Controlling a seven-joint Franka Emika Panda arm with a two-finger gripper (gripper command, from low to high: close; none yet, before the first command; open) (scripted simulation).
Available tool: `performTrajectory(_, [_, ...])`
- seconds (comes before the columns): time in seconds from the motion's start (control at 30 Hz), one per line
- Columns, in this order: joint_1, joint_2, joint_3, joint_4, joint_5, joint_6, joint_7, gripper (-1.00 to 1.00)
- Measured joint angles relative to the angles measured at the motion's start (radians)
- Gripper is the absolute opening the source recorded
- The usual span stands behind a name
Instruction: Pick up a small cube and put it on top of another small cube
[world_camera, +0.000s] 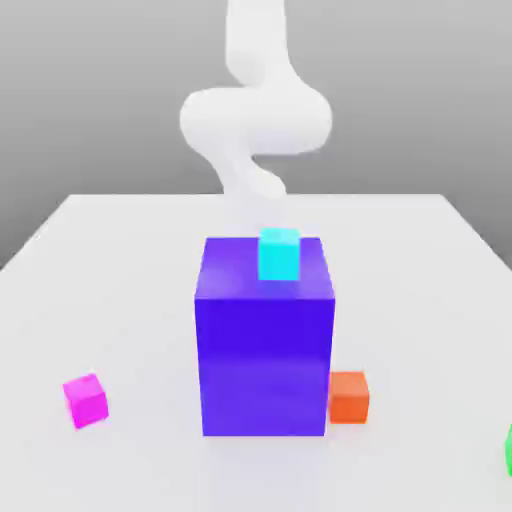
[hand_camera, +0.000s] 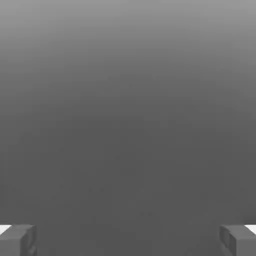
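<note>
Off to the exterior view's left of the pincer (hand_camera: 128, 241), and nearer that camera, we see the magenta-pink cube (world_camera: 86, 401), tilted on the desk (world_camera: 130, 300). Next comes the big blue-purple block (world_camera: 264, 350), standing between that camera and the lower end of our arm (world_camera: 255, 120), with the cyan cube (world_camera: 279, 255) on top. Farther right than the pincer lie the orange cube (world_camera: 349, 398), just beside the block, and a cut-off green thing (world_camera: 509, 452). Our pincer is wide apart, holding nothing.
</note>
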Motion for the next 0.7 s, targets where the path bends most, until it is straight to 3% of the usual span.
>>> performTrajectory(0.47, [-0.057,0.524,-0.228,-0.194,0.221,0.252,0.029,0.0])
performTrajectory(0.7, [-0.161,0.757,-0.296,-0.296,0.211,0.391,0.129,0.0])
